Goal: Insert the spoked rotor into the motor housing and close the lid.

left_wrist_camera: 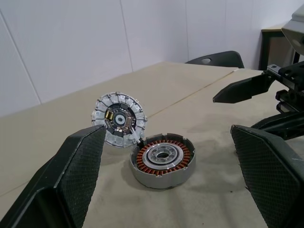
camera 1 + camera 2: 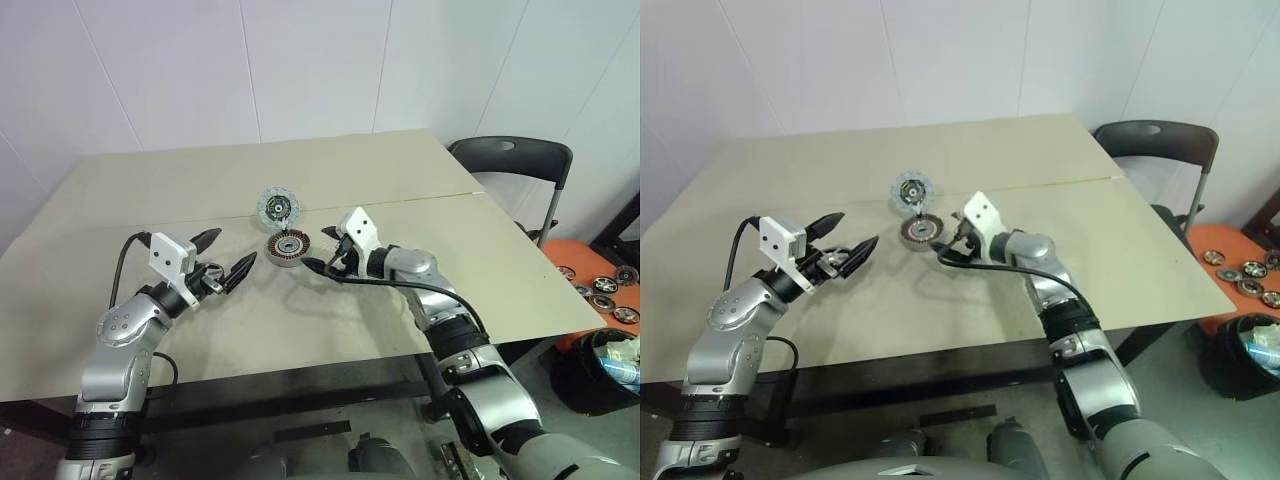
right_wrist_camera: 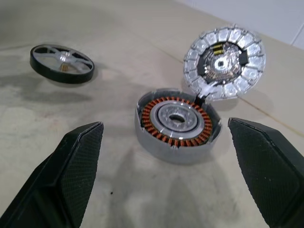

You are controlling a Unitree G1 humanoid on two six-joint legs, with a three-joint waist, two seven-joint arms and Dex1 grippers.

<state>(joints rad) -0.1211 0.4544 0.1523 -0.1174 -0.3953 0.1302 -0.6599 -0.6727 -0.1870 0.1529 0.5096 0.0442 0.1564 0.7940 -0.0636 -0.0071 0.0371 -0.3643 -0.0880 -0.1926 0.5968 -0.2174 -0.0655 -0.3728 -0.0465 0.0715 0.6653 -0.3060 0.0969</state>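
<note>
Your left gripper point(image 2: 236, 245) hangs wide apart, holding nothing. The spoked rotor point(image 3: 61, 64), a dark ring with shiny spokes, seems to lie flat on that side, so your left arm looks nearer. Then comes the round motor housing point(image 2: 287, 246) with copper coils inside, and the ribbed lid point(image 2: 277, 207) standing behind it. Your right gripper point(image 2: 314, 248) is wide apart too, empty, just beside the housing.
</note>
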